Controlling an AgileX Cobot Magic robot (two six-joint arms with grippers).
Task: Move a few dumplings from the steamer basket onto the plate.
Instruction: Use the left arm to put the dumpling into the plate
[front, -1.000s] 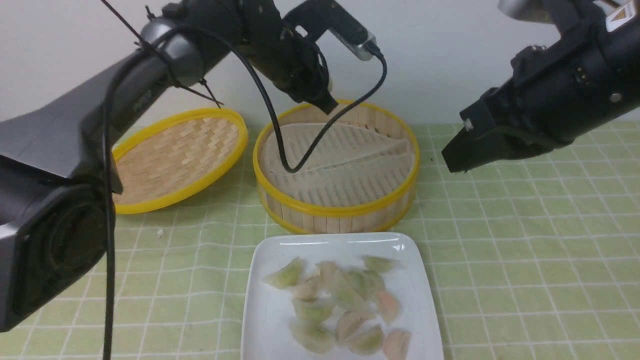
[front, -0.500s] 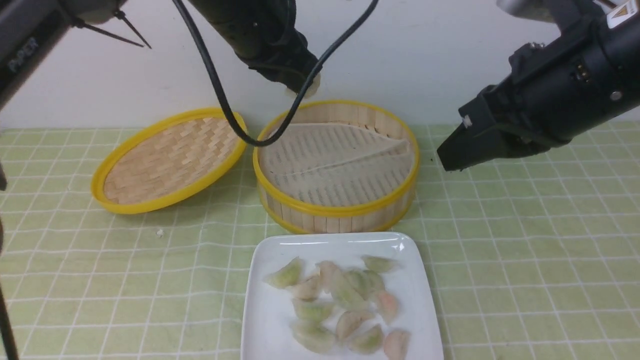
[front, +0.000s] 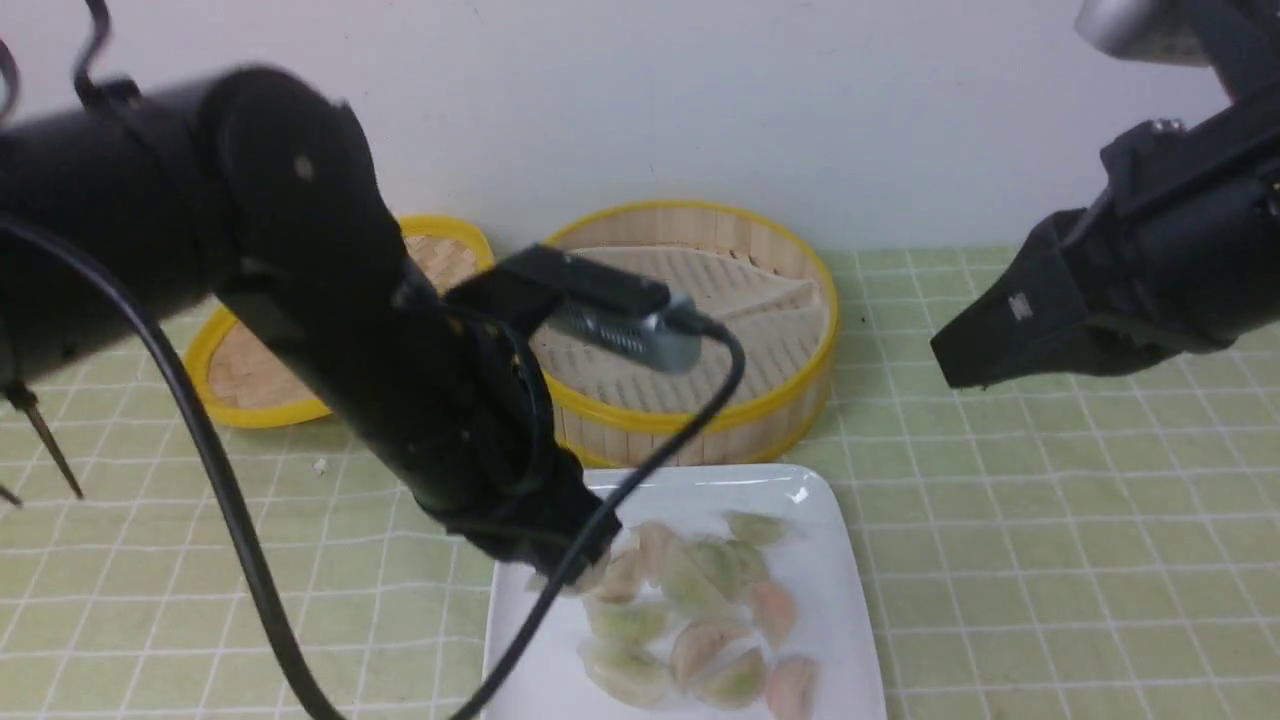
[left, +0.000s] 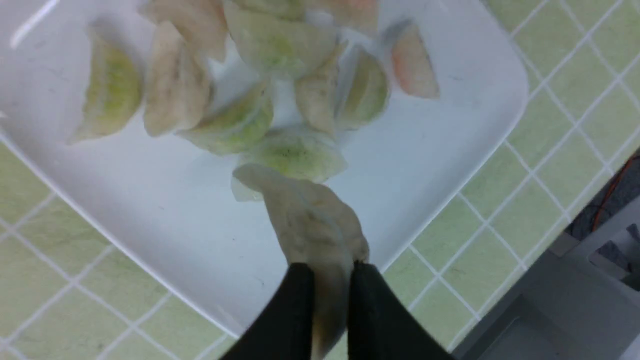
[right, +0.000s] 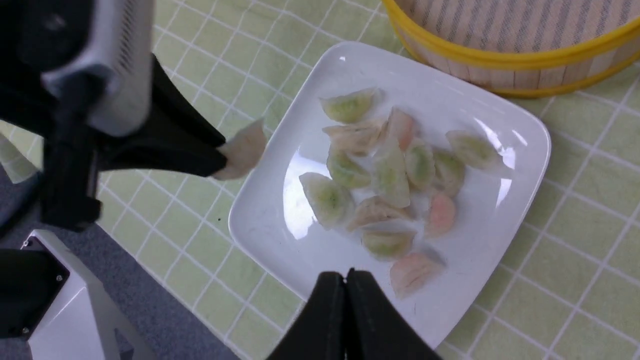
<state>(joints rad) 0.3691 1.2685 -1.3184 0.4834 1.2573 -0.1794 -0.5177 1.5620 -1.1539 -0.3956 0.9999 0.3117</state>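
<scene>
Dumpling skin looks soft, slick and easily torn, so the left gripper (left: 327, 280) pinches one off-white pleated dumpling (left: 305, 220) by its edge, above the glossy white square plate (front: 830, 600). Other translucent crescent dumplings (front: 690, 625) lie heaped there; the round bamboo steamer basket (front: 700, 410) looks empty. The right gripper (right: 346, 285) hovers with its tips pressed together, holding nothing.

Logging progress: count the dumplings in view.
14: thirteen dumplings clustered on the plate, one more dumpling pinched in the left gripper near its edge. None shows in the steamer basket; overlaps may hide more.
</scene>
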